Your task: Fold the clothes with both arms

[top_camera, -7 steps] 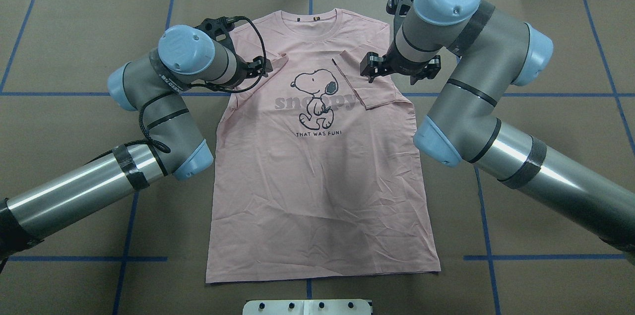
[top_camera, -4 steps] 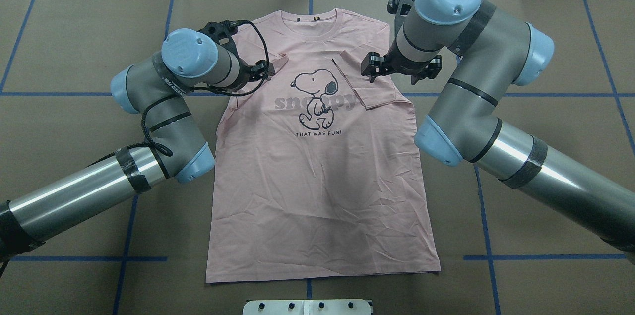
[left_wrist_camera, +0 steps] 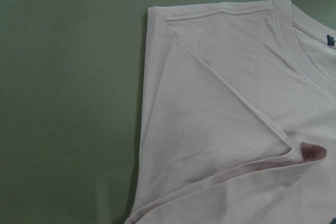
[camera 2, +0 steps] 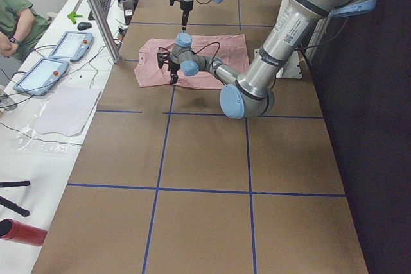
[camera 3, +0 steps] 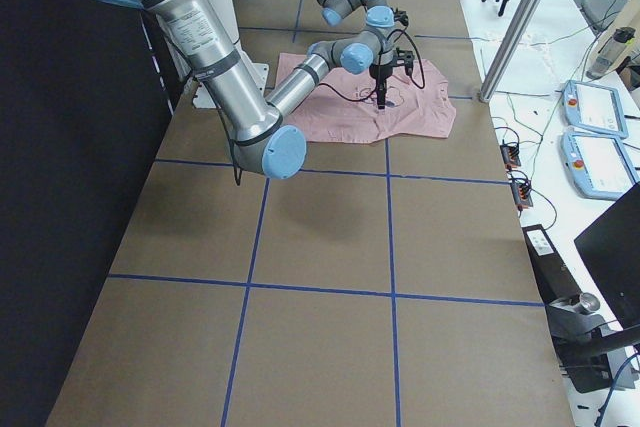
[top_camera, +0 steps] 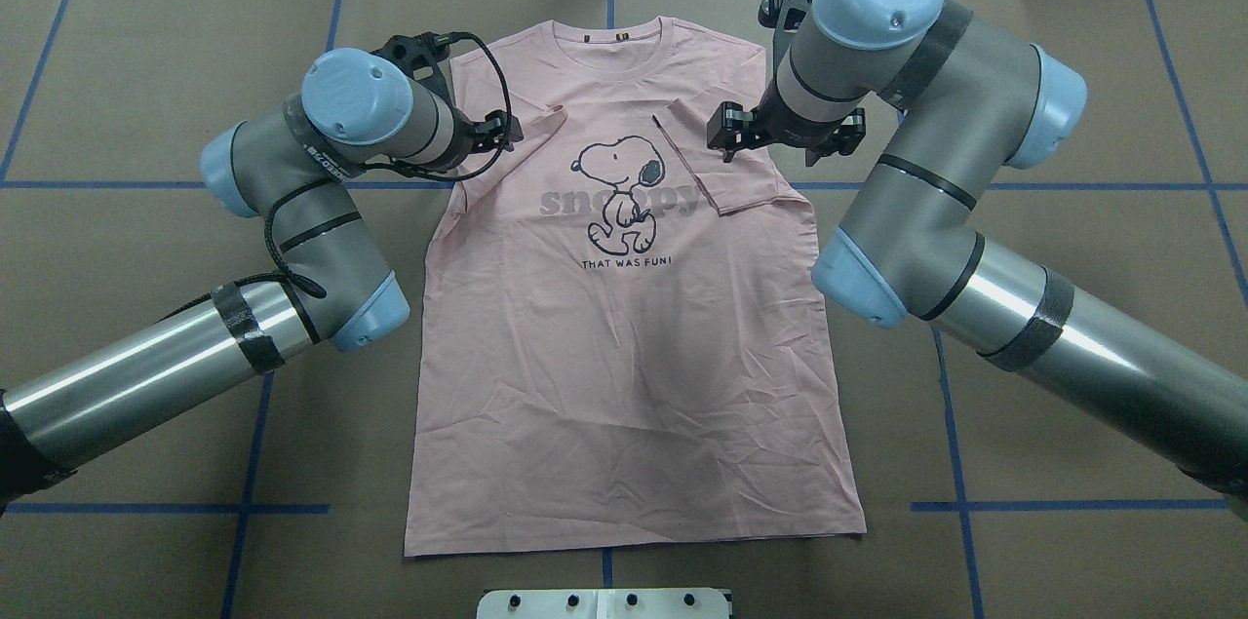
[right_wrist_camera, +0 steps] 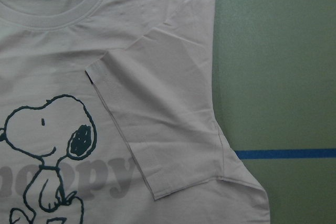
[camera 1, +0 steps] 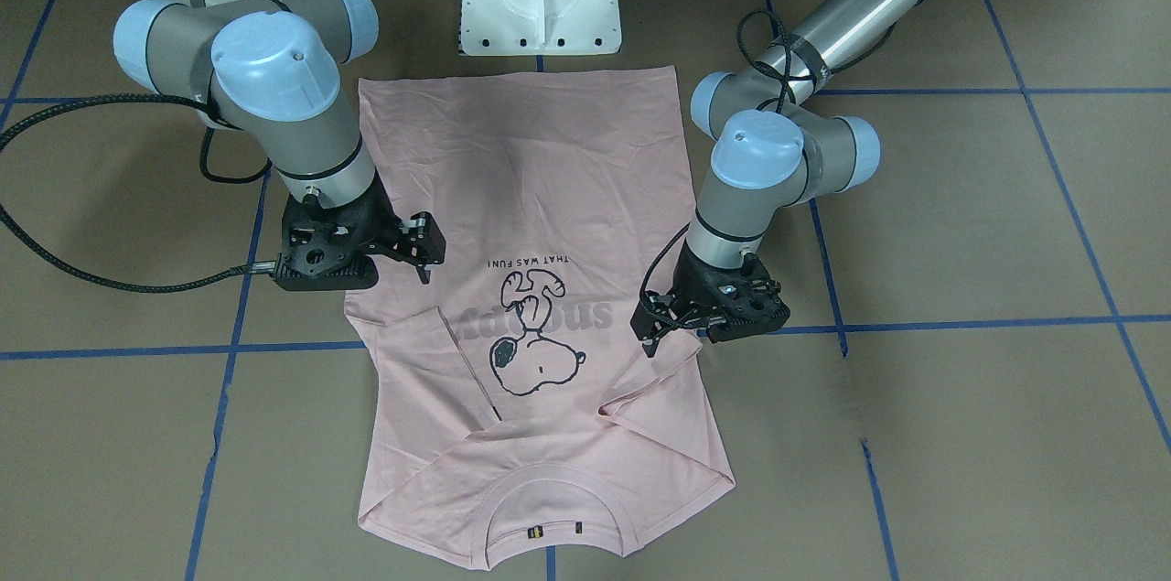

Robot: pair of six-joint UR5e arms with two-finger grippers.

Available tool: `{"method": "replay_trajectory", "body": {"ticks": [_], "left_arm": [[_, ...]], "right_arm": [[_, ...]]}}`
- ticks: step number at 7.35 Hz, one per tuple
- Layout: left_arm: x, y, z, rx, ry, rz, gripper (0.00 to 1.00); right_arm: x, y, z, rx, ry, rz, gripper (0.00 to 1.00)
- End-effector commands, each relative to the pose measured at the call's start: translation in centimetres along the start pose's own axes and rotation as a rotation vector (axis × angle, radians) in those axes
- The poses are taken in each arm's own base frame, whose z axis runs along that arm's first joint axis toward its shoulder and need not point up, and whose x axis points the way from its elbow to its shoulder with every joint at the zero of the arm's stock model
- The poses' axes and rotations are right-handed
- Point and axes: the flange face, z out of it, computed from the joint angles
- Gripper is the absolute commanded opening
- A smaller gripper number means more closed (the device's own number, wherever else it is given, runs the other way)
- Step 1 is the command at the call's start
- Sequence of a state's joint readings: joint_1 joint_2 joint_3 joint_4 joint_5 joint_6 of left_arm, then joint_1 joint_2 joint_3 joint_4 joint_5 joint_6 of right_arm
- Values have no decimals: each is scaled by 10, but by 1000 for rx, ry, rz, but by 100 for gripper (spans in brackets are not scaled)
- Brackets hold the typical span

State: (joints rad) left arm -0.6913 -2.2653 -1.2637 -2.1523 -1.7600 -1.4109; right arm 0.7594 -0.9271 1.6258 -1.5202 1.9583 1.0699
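The pink T-shirt (top_camera: 624,356) is lying flat on the brown table (top_camera: 146,63) between the two arms, with the dog picture (top_camera: 619,185) facing up. Both sleeves (right_wrist_camera: 157,129) are lying folded in over the chest. The left gripper (camera 1: 648,329) and the right gripper (camera 1: 428,249) are hanging just above them. Their fingers are standing apart and holding nothing. I think the sleeve step is looking done. Next, each gripper is probably needing to go down to a long side edge, pinch the cloth, and bring it over the middle together.
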Motion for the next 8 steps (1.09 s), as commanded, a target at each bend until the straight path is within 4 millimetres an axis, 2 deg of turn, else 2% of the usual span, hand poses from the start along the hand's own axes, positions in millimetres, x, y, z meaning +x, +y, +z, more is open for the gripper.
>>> {"method": "replay_trajectory", "body": {"ticks": [1, 2, 3, 4, 5, 8], "left_arm": [[-7, 0, 9, -1, -15, -1, 86], [-7, 1, 9, -2, -13, 2, 62], [-6, 1, 7, -2, -10, 2, 34], [-5, 0, 6, 0, -9, 3, 13], [-5, -1, 5, 1, -7, 6, 8], [-5, 0, 3, 1, -7, 18, 10]], "right_arm": [[0, 0, 0, -1, 0, 0, 100], [1, 0, 1, -2, 1, 0, 100], [0, 1, 1, -2, 0, -1, 100], [0, 0, 0, -1, 0, 0, 100], [1, 0, 1, -2, 1, 0, 100], [2, 1, 3, -4, 4, 0, 100]]}}
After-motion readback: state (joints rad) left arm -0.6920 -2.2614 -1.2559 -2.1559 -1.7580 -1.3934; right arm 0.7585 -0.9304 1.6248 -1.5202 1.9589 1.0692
